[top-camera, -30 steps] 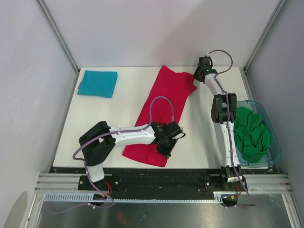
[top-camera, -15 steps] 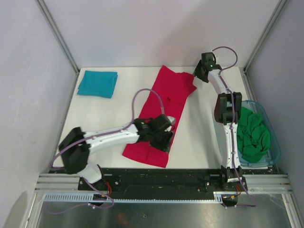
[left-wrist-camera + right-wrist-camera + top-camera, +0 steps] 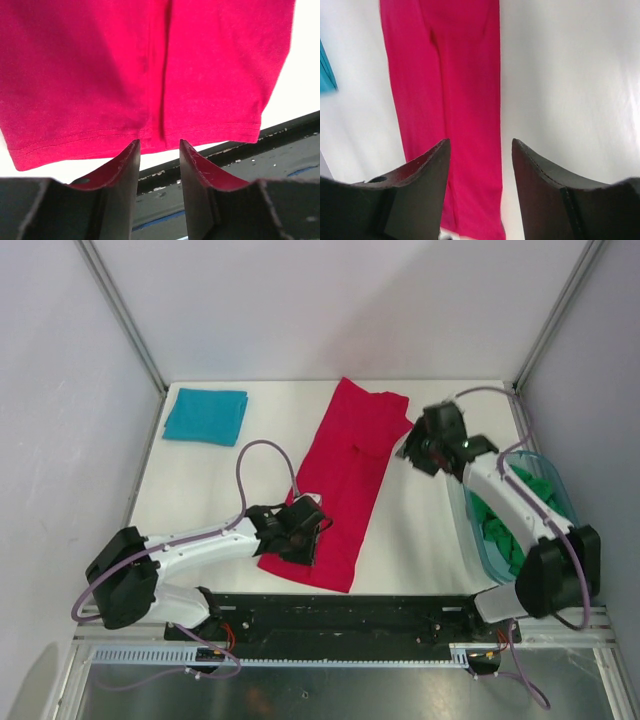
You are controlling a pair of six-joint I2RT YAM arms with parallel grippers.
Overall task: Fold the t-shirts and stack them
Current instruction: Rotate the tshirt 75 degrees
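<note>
Spotting teal t-shirt [image 3: 205, 416] folded, sitting at far left corner of bench [image 3: 200, 490]. Hovering left end effector [image 3: 160, 142] over near hem of red t-shirt [image 3: 345, 470], fingers parted, gripping nothing. Finding red t-shirt lying mid-bench as long folded strip, running diagonally. Holding right end effector [image 3: 481, 142] just right of strip's far part, released, empty. Finding green t-shirt [image 3: 495, 535] bunched inside plastic tub [image 3: 565, 502] at right edge.
</note>
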